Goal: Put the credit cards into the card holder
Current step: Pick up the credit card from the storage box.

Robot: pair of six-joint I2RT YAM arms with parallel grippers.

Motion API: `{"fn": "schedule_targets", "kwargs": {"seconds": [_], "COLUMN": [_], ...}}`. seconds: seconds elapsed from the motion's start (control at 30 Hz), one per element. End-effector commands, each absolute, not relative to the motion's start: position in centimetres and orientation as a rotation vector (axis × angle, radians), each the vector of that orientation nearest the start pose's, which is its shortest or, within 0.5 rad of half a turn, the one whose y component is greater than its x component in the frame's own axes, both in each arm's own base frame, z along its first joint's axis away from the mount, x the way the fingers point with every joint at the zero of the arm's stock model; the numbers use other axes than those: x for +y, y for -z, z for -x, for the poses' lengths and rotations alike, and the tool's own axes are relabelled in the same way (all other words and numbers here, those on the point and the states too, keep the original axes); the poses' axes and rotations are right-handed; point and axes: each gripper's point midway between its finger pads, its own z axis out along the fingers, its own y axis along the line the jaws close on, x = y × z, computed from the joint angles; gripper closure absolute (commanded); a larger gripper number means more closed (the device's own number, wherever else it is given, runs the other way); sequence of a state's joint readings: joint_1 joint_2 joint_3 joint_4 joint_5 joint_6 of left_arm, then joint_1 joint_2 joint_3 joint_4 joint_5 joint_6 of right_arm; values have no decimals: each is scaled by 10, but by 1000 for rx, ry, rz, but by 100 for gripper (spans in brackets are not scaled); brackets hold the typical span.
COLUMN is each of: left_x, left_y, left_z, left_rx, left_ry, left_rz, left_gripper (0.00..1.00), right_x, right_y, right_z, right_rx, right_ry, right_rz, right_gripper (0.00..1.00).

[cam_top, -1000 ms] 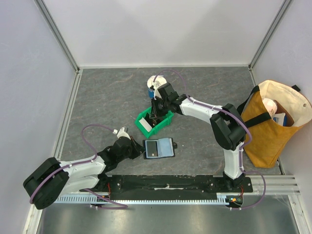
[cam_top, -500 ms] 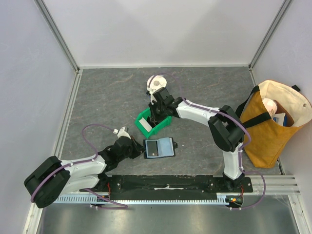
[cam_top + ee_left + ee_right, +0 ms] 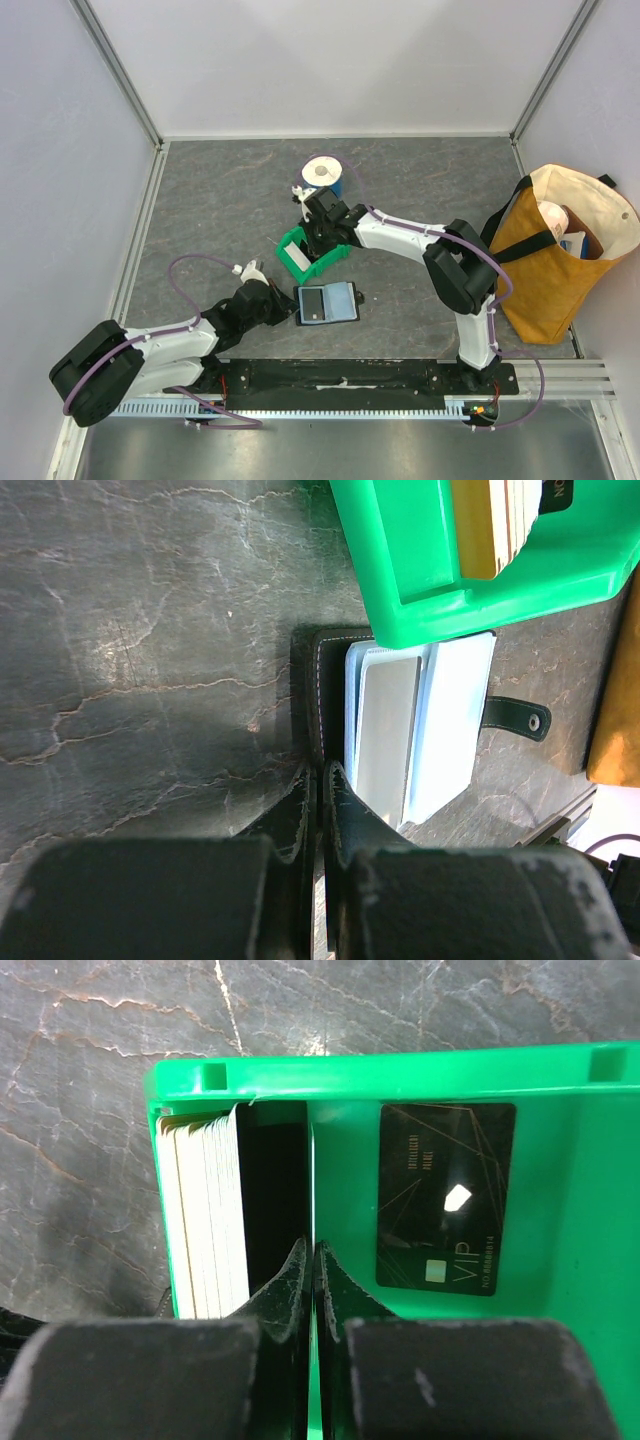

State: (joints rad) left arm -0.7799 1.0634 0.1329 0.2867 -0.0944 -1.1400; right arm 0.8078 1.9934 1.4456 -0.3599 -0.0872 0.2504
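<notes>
Bin (image 3: pixel 560 1070) holds one black card (image 3: pixel 440 1200), card holder (image 3: pixel 308 680) one grey card (image 3: pixel 388 730); left fingers (image 3: pixel 345 805), right fingers (image 3: pixel 335 1288) closed.

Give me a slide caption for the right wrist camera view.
Shut right gripper inside the green bin, between an upright stack of cards and a black VIP card lying flat.

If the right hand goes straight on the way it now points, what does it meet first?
Most likely the green bin: the shut right hand points into it, between the upright stack of cards and the flat black card. Floor or far wall first, depth does not show.
</notes>
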Motion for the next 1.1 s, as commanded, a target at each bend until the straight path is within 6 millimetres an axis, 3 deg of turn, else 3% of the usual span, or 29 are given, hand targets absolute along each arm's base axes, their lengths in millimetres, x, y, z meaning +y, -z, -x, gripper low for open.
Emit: {"fn": "schedule_targets", "kwargs": {"seconds": [0.0, 0.2, 0.43, 0.73, 1.07], "left_x": [-202, -202, -200, -203, -204], "left_y": [-10, -12, -13, -12, -15], "left_z": [-181, -180, -178, -176, -173], "left_rx": [2358, 2356, 2357, 2383, 2389], "left_ry": [845, 851, 851, 860, 870], "left_rz": [443, 439, 449, 451, 435], "left_gripper": [98, 98, 98, 98, 98], "right_x": [377, 373, 361, 343, 324], "right_y": [-85, -137, -180, -184, -196], "right_z": [-339, -354, -343, -323, -293], "right_rx": [2357, 2197, 2103, 2148, 2044], "right_ry": [-489, -395, -257, 42, 150], "right_rz": [742, 699, 594, 197, 47], "right_gripper": [99, 100, 100, 100, 100]}}
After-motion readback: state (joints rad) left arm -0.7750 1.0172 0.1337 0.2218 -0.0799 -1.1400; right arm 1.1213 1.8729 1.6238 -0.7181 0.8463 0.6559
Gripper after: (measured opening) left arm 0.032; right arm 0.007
